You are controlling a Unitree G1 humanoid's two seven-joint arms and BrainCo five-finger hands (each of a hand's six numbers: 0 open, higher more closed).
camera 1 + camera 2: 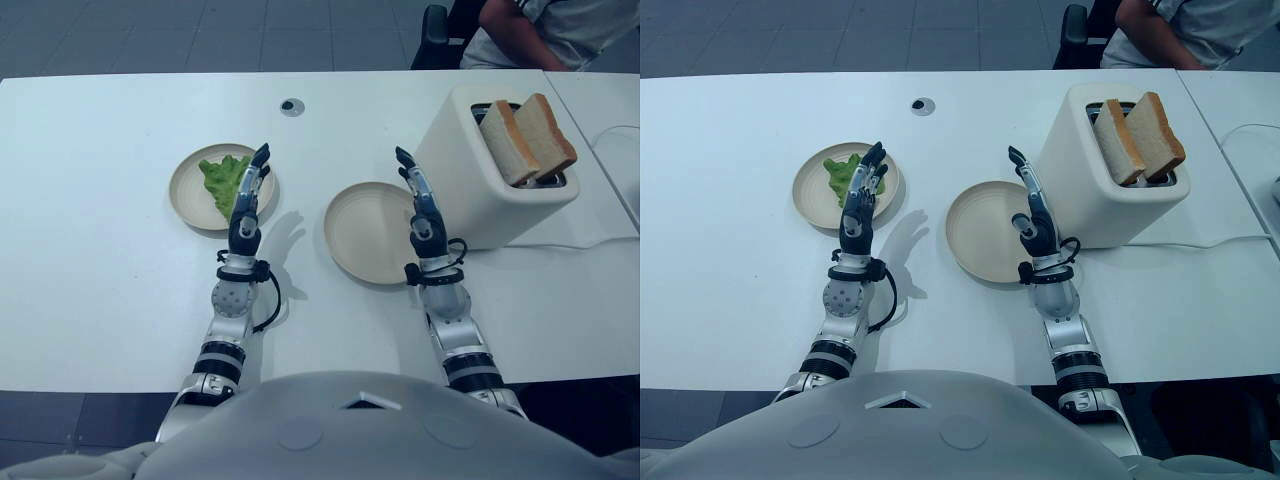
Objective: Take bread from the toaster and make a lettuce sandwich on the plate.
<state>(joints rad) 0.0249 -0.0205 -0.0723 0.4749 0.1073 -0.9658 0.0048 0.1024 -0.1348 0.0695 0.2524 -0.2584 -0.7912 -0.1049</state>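
Fingers [409,173] of the right hand [425,220] are held outstretched and empty beside the left wall of the toaster [470,205], and the two bread slices [527,142], standing upright in its slots, are found up and rightward, well apart from the left hand [245,212].

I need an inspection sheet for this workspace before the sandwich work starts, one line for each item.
Surface: white table.
Job's things: toaster holds two bread slices; lettuce lies on the left plate; the middle plate is bare.
Clutter: round grommet in the table.
Hands: left hand open over the left plate's edge; right hand open between middle plate and toaster.
Cables: white cord runs right from the toaster.
Surroundings: tiled floor beyond.
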